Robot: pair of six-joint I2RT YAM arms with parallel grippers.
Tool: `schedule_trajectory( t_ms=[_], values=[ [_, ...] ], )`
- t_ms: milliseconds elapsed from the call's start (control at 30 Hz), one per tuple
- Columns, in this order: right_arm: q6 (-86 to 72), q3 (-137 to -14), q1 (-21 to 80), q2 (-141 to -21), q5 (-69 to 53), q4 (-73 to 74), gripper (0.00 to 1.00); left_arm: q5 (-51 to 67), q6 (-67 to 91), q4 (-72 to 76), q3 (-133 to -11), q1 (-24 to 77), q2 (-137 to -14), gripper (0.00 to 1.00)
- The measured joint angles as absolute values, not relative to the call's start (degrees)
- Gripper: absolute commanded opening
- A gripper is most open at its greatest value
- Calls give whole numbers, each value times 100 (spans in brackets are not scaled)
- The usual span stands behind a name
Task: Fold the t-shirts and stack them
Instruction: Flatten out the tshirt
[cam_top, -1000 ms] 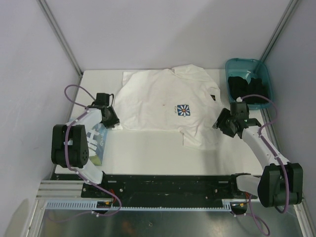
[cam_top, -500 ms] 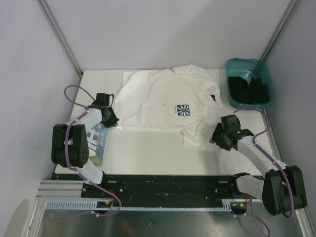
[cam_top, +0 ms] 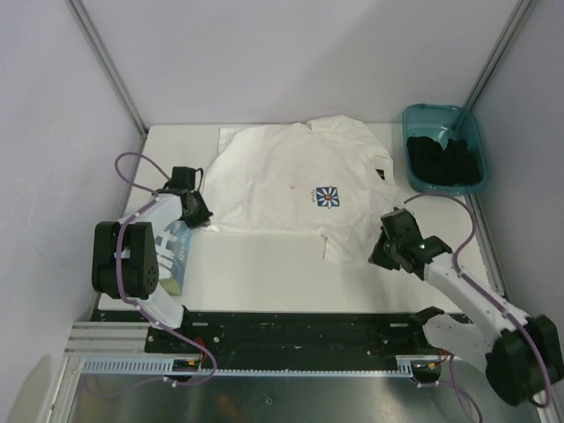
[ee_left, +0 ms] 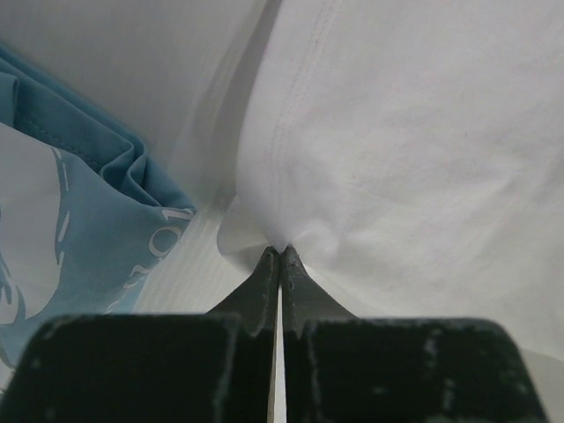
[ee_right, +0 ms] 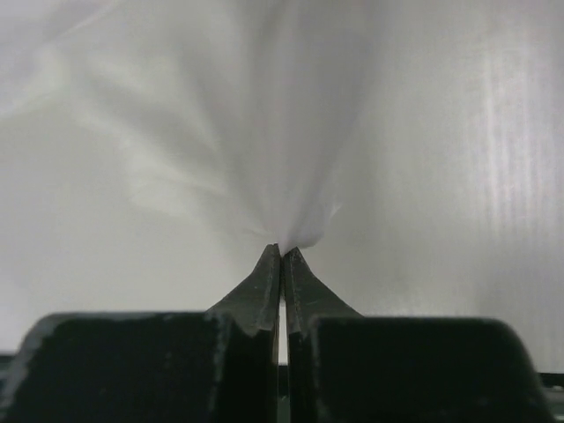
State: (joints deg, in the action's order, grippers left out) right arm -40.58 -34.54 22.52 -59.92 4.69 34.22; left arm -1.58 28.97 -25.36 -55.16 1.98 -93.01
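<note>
Right jaws pulled nearer; both jaws pinch the t-shirt [cam_top: 282, 176].

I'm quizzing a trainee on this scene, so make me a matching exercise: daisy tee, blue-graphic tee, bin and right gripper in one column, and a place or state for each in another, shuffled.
1. daisy tee
2. blue-graphic tee
3. bin
4. right gripper

A. far right corner, dark things inside
B. shut on the daisy tee's near sleeve
C. spread out mid-table
D. lying at the near left

Pairs: 1-C, 2-D, 3-A, 4-B
</note>
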Motion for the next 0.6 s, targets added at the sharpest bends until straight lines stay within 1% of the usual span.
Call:
schedule_trajectory(
  t_ms=[67, 133, 200, 300, 333, 367, 433, 500, 533, 600],
  values=[
    [-4228, -3597, 2552, -5579, 421, 3607, 0, -145, 2895, -2536, -5516, 198, -9301, 0],
    [-4466, -3721, 2939, -5277, 397, 3706, 6, -134, 2891, -2534, -5518, 198, -9301, 0],
    [-4668, -3756, 3251, -5214, 384, 3734, 20, -134, 2891, -2534, -5518, 198, -9301, 0],
    [-4853, -3756, 3514, -5422, 336, 3785, 52, -132, 2891, -2536, -5520, 198, -9301, 0],
    [-4882, -3754, 3509, -5500, 314, 3795, 58, -132, 2891, -2534, -5520, 198, -9301, 0],
    [-4901, -3754, 3472, -5537, 301, 3809, 61, -130, 2891, -2534, -5520, 198, -9301, 0],
    [-4842, -3754, 3203, -5507, 231, 3837, 64, -130, 2888, -2536, -5520, 198, -9301, 0],
    [-4727, -3752, 2626, -5382, 180, 3854, 64, -130, 2886, -2536, -5520, 198, -9301, 0],
    [-4659, -3754, 2346, -5319, 174, 3861, 63, -130, 2882, -2536, -5520, 198, -9301, 0],
    [-4495, -3754, 1649, -5207, 174, 3848, 57, -128, 2849, -2536, -5522, 198, -9301, 0]
  ],
)
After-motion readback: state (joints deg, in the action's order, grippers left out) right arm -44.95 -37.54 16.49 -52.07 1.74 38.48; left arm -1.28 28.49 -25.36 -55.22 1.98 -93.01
